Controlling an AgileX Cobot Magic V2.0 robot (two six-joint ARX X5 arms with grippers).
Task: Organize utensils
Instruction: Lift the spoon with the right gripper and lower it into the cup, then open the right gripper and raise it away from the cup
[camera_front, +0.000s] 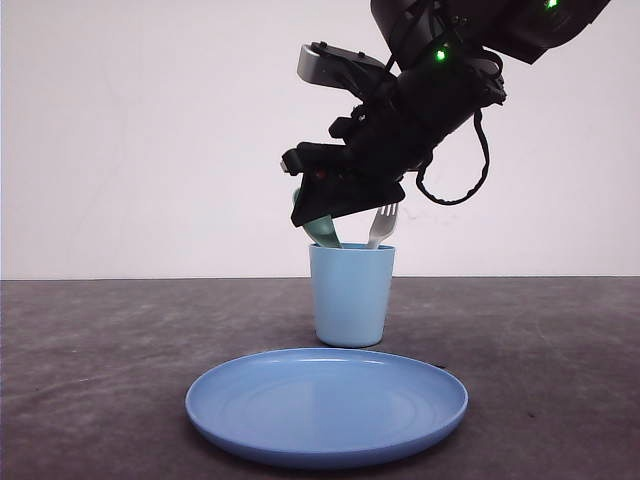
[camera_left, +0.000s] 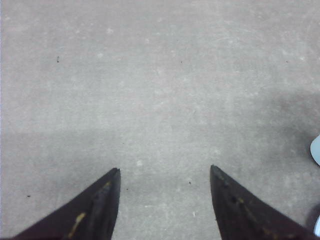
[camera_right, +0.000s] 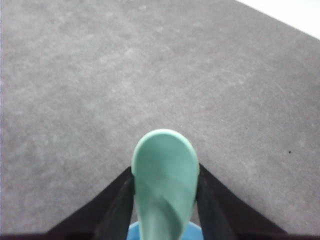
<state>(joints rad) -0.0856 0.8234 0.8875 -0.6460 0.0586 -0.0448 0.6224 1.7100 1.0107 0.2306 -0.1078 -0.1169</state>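
My right end effector (camera_right: 165, 200) gripped small mint-green plastic spoon (camera_right: 165, 195) over light blue cup (camera_front: 351, 294), white plastic fork (camera_front: 382, 226) inside, left end effector (camera_left: 165, 172) spread open above grey worktop (camera_left: 160, 90)

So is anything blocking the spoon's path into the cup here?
Nothing visible does. The right end effector holds the green spoon at the cup rim, its lower end already inside. The fork stands in the same cup on the other side, apart from the spoon.
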